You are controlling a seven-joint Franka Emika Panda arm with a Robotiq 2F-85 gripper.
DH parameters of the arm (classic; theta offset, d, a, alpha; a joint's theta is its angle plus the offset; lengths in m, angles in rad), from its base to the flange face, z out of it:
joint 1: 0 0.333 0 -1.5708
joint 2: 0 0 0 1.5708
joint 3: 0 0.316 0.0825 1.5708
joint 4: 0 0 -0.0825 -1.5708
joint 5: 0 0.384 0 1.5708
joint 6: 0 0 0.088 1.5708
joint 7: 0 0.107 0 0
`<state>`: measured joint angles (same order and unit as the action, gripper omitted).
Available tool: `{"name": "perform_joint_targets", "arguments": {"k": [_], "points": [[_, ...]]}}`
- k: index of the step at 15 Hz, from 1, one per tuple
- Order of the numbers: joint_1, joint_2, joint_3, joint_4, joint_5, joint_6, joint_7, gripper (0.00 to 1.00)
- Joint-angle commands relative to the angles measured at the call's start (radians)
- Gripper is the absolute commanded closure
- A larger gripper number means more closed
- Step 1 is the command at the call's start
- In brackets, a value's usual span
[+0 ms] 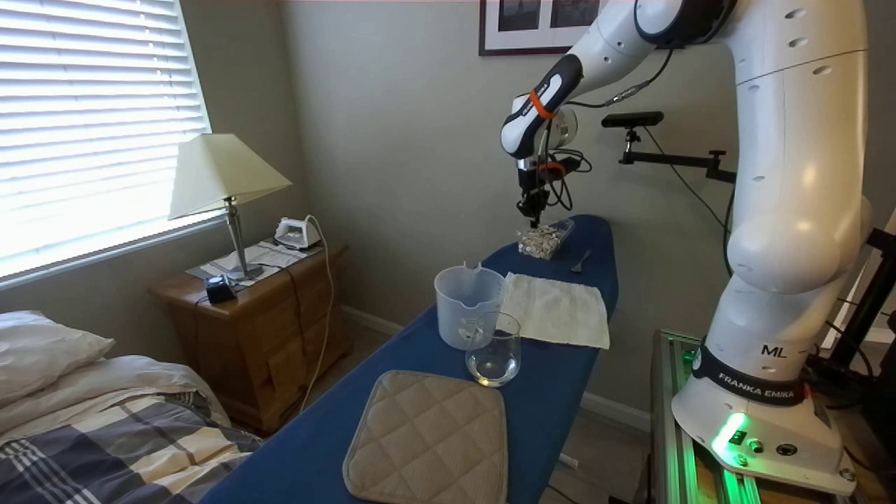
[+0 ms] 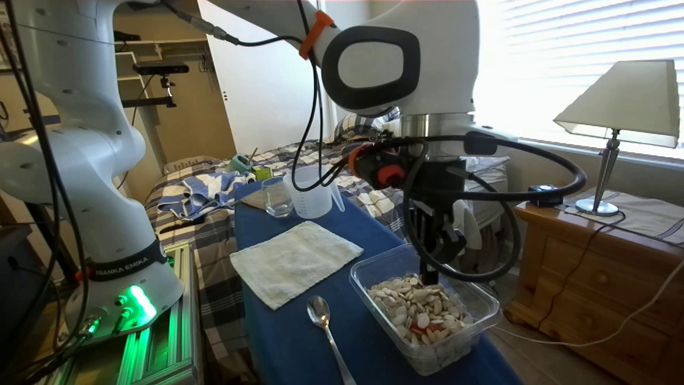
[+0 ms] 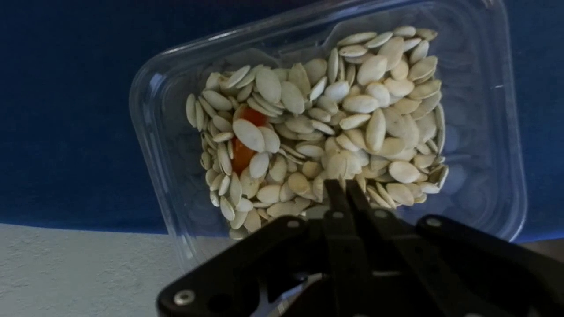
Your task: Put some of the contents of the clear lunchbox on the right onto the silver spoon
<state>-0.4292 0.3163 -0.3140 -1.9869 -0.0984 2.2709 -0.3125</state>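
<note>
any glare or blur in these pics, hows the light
In both exterior views, the white slatted window blinds are partly blown out and the green light on the white robot base glares; in the wrist view, dim light, the black two-fingered gripper very dark, glints on the clear plastic lunchbox, pale oval seeds mostly sharp.

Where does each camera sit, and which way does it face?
In an exterior view: at the pad end, facing along the board; arm, tool show.
In an exterior view: at the box end, facing the bed; arm, tool show.
Wrist view: on the arm, facing down into the box; tool shows.
Both exterior views share jug and cloth.
</note>
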Motion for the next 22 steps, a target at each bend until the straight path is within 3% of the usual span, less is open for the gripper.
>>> {"name": "perform_joint_targets", "arguments": {"k": [1,12,13,14,22], "points": [[0.009,-0.031,-0.008,-0.022,-0.022,-0.013,0.019,0.94],[0.021,-0.094,-0.022,-0.036,-0.073,-0.116,0.052,0.92],[0.015,-0.094,-0.020,-0.036,-0.072,-0.118,0.037,0.67],[0.013,-0.091,-0.022,-0.035,-0.075,-0.122,0.038,0.66],[-0.007,-0.042,-0.022,-0.080,-0.046,0.049,0.018,0.13]]}}
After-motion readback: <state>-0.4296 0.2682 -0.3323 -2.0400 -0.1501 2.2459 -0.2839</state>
